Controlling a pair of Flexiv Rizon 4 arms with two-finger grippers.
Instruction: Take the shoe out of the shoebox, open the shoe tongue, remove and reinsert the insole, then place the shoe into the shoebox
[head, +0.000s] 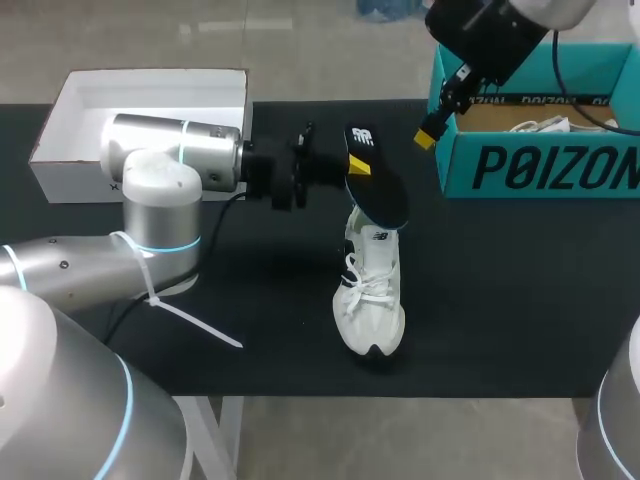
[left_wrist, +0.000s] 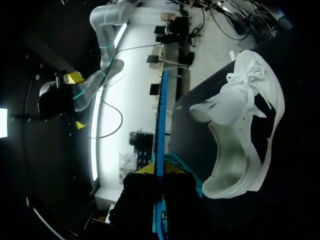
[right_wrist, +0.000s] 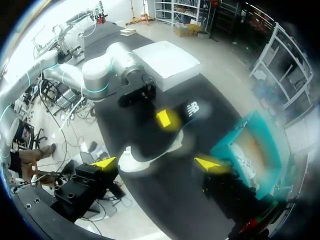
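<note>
Gripping black insole (head: 378, 190) in left tool (left_wrist: 159, 169), just above white shoe (head: 370, 300) mid-tabletop (head: 500, 300). Hovering with right tool (right_wrist: 156, 163) spread wide, empty, at two o'clock from shoe, by teal shoebox (head: 540, 168).

Head camera: fixed, high behind the arms, facing down on the black surface (head: 500, 320). Shoe (head: 372, 295) sits at frame centre, mid-range.

Left wrist camera: low and close, looking along the left end effector (left_wrist: 159, 171). Insole (left_wrist: 161, 115) seen edge-on, shoe just beside.

Right wrist camera: high, facing down past the right end effector (right_wrist: 156, 163).

All three views share the shoe. Head and right wrist views also share the left arm (head: 180, 160).
</note>
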